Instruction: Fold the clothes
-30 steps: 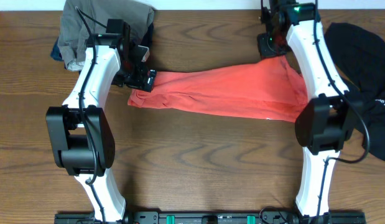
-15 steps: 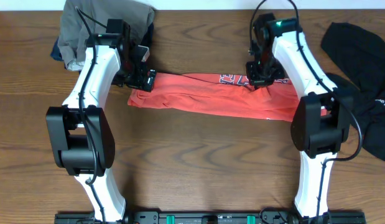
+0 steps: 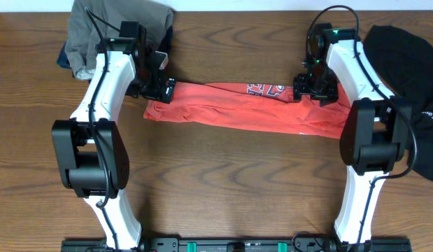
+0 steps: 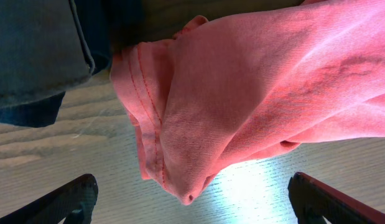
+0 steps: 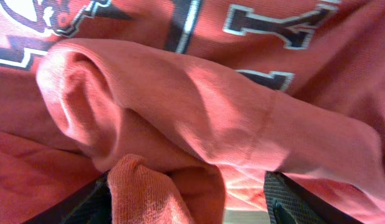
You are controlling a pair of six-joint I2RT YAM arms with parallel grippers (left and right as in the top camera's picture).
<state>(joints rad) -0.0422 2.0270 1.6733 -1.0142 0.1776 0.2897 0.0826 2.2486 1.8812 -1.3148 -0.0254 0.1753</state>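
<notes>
Coral-red cotton shows in both wrist views. The T-shirt point(image 3: 237, 105) lies folded into a long narrow band across the wooden worktop point(image 3: 223, 182), reaching from one gripper to the other.

The left gripper point(image 3: 162, 89) hangs over the band's left end with its jaws spread wide, released. In its wrist view both fingers point(image 4: 68, 199) sit far apart at the bottom corners. The shirt's stitched hem edge lies beneath and between them, touching neither. Outward of this gripper and beyond it, a heap of grey clothing point(image 3: 115, 28) with a dark blue piece point(image 3: 64, 59) under it sits just beside the shirt's end.

The right gripper point(image 3: 313, 87) is low over the band's right part, with the white-and-navy lettering point(image 3: 265, 89) just inward of it. Its jaws stand apart and grasp nothing. A rounded fold of the shirt bulges up between the fingers point(image 5: 86, 202) without being pinched, and the lettering shows ahead of the fingertips.

Outward of the right gripper, past its arm, the limp black garment point(image 3: 405, 63) lies on the worktop with a small white mark point(image 3: 431, 112) near its edge. The arm hides whether it touches the shirt.
</notes>
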